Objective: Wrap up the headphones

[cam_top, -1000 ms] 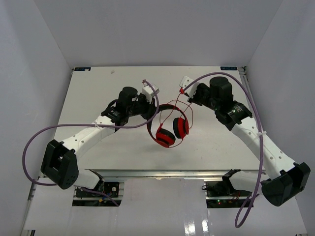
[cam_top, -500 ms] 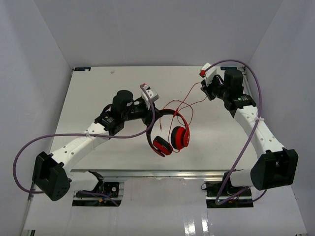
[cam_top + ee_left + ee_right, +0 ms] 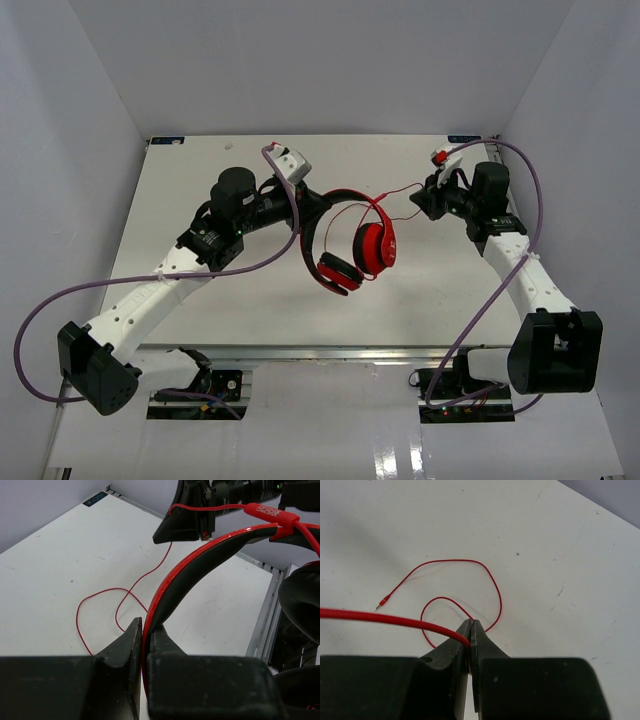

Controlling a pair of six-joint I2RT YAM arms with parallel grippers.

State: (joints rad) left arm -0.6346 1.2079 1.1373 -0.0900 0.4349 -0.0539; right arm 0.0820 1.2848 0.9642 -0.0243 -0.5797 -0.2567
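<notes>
The red headphones (image 3: 372, 245) hang above the table's middle, ear cups down. My left gripper (image 3: 313, 203) is shut on the left end of their headband (image 3: 200, 565), which runs between its fingertips in the left wrist view (image 3: 145, 626). The thin red cable (image 3: 398, 192) stretches from the headphones to my right gripper (image 3: 420, 200), which is shut on it. In the right wrist view the cable (image 3: 395, 617) enters the closed gripper (image 3: 471, 622) from the left. Its free end lies looped on the table (image 3: 485, 575) with the plug tip (image 3: 384, 601) at the left.
Thick purple robot cables (image 3: 520, 215) arc beside both arms. The white table (image 3: 200, 170) ends at a metal rail (image 3: 330, 352) along the near edge. Grey walls enclose the left, right and back sides.
My right gripper has swung right and back with the cable, drawing it out. My left gripper has lifted and turned the headphones, shifting them slightly back and right.
</notes>
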